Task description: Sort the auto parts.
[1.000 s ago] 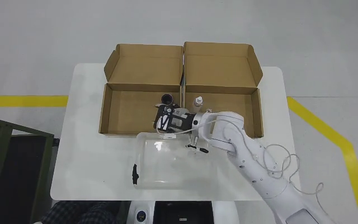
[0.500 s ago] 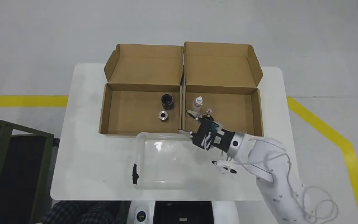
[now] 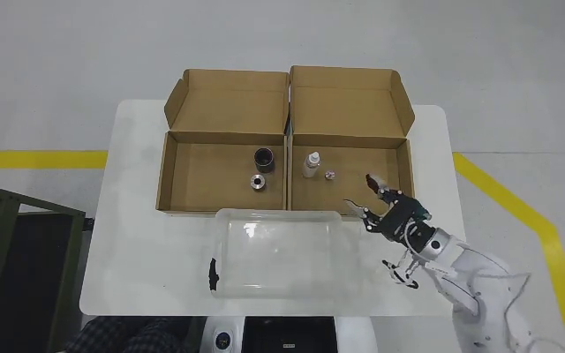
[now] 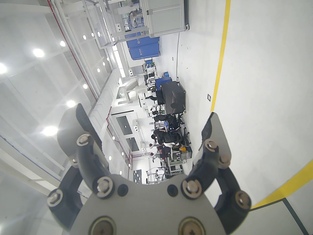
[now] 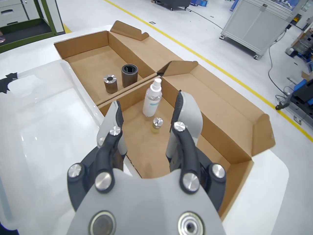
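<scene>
**Four parts in two boxes, both grippers spread and empty**

A dark cylinder point(image 3: 264, 158) stands upright in the left box point(image 3: 190, 176), which lies just beyond the left half of the far edge of a clear tub point(image 3: 282, 256). A short metal cylinder point(image 3: 256, 183) stands just beside it, on the side nearer the tub.

The right box point(image 3: 388, 163) touches the left one and lies just beyond the tub's right half. It holds a white spray bottle point(image 3: 311, 163), upright, with a small metal cap point(image 3: 329, 174) just beside it.

A jagged black scrap point(image 3: 213, 274) sits at the tub's left edge, toward the near corner. Whether it is inside the tub or on its rim cannot be told.

The tub and both boxes rest on a white table point(image 3: 141, 176).

The right gripper point(image 3: 364, 196) hangs just past the tub's far right corner, over the near part of the right box. Its fingers are spread with nothing between them.

The left gripper point(image 4: 146, 112) is also spread and holds nothing. It points out at the workshop room, and its place relative to the tub cannot be told.
</scene>
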Controlling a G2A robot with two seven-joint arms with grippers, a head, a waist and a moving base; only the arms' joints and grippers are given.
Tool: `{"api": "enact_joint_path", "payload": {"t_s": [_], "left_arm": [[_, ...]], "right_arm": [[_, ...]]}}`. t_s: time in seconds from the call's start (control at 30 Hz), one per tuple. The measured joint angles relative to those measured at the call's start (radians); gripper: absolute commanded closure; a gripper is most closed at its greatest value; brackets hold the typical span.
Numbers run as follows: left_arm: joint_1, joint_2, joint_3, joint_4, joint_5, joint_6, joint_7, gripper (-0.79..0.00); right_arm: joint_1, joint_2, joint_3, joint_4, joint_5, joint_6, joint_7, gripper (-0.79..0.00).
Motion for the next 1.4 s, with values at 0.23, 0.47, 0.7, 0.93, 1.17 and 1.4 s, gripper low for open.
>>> {"api": "enact_joint_path", "payload": {"t_s": [0.23, 0.47, 0.7, 0.93, 1.17, 1.4], "left_arm": [[0.0, 0.0, 0.0, 0.0, 0.0, 0.0, 0.0, -0.785], [0.0, 0.0, 0.0, 0.0, 0.0, 0.0, 0.0, -0.785], [0.0, 0.0, 0.0, 0.0, 0.0, 0.0, 0.0, -0.785], [0.0, 0.0, 0.0, 0.0, 0.0, 0.0, 0.0, -0.784], [0.0, 0.0, 0.0, 0.0, 0.0, 0.0, 0.0, -0.784], [0.0, 0.0, 0.0, 0.0, 0.0, 0.0, 0.0, -0.784]], "right_arm": [[-0.12, 0.009, 0.108, -0.001, -0.002, 0.012, -0.103, -0.785], [-0.22, 0.013, 0.167, -0.011, -0.018, 0.019, -0.189, -0.785], [-0.292, 0.014, 0.2, -0.019, -0.023, 0.037, -0.26, -0.785], [-0.316, 0.015, 0.215, -0.015, -0.051, 0.062, -0.274, -0.785], [-0.316, 0.015, 0.215, -0.016, -0.05, 0.061, -0.274, -0.785], [-0.316, 0.015, 0.215, -0.016, -0.05, 0.061, -0.274, -0.785]]}}
